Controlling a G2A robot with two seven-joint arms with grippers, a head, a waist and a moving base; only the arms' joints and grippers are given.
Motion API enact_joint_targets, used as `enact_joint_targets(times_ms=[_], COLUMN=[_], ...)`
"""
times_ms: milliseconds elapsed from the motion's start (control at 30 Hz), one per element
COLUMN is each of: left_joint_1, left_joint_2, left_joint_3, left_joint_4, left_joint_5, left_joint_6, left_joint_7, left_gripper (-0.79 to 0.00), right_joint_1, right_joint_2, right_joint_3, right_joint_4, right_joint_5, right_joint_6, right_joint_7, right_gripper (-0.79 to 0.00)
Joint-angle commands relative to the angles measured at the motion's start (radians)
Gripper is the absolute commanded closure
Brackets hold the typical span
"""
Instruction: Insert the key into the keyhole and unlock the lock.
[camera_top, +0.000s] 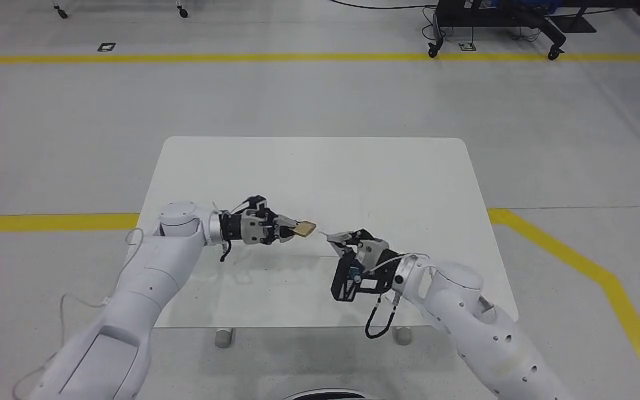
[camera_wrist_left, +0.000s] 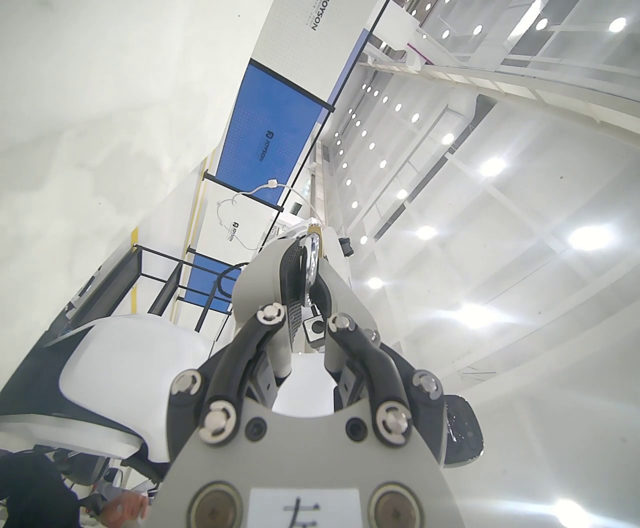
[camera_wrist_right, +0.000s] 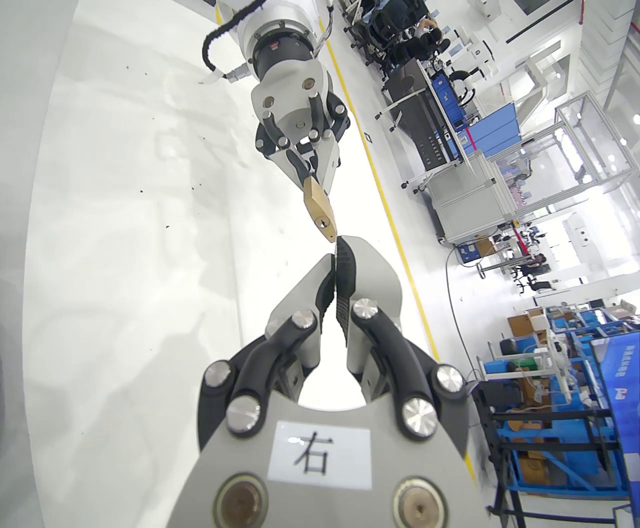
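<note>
Above the white table (camera_top: 420, 180), the left gripper (camera_wrist_right: 311, 172) is clamped on the shackle end of a brass padlock (camera_wrist_right: 320, 212), held off the surface. The right gripper (camera_wrist_right: 341, 250) has its pads pressed together, tips at the padlock's keyhole end; whether they pinch a key cannot be told.

"Any writing in the shot?"

"One black character each: on the left sticker (camera_wrist_left: 304, 507) at the left gripper's (camera_wrist_left: 306, 260) base, and on the right sticker (camera_wrist_right: 320, 452) below the right gripper (camera_wrist_right: 341, 260)."

"Elsewhere?"

"A white logo on a blue wall panel (camera_wrist_left: 272, 145); dark lettering on a white board (camera_wrist_left: 320, 20)."
</note>
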Motion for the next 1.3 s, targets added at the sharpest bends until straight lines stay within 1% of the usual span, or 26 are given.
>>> enact_joint_targets(times_ms=[0,200,433,633,833,1000,1100,1267], left_joint_1=[-0.003,-0.011,-0.023,-0.029,-0.035,-0.039,-0.038,-0.035], left_joint_2=[-0.002,-0.01,-0.019,-0.024,-0.026,-0.026,-0.026,-0.024], left_joint_3=[0.004,0.012,0.027,0.034,0.044,0.051,0.051,0.059], left_joint_4=[0.005,0.029,0.055,0.068,0.074,0.074,0.073,0.058], left_joint_5=[0.0,-0.013,-0.008,-0.021,-0.017,-0.019,-0.03,-0.046], left_joint_6=[0.001,-0.007,-0.03,-0.043,-0.051,-0.057,-0.063,-0.077], left_joint_7=[-0.009,-0.051,-0.064,-0.064,-0.064,-0.064,-0.064,-0.064], left_gripper=[0.0,0.0,0.0,0.0,0.0,0.0,0.0,0.0], right_joint_1=[0.0,0.002,-0.002,-0.001,-0.004,-0.002,0.005,0.041], right_joint_2=[0.0,-0.002,-0.003,0.0,0.001,0.001,0.004,-0.007], right_joint_3=[-0.011,-0.04,-0.056,-0.055,-0.054,-0.055,-0.051,-0.065], right_joint_4=[0.0,-0.001,-0.009,-0.009,-0.011,-0.005,0.003,0.045], right_joint_5=[-0.024,-0.069,-0.09,-0.102,-0.102,-0.104,-0.103,-0.068], right_joint_6=[0.008,0.023,0.041,0.01,0.022,0.012,-0.021,-0.019], right_joint_7=[0.009,0.025,0.03,0.015,0.014,0.02,0.02,0.101], right_gripper=[0.0,0.0,0.0,0.0,0.0,0.0,0.0,0.0])
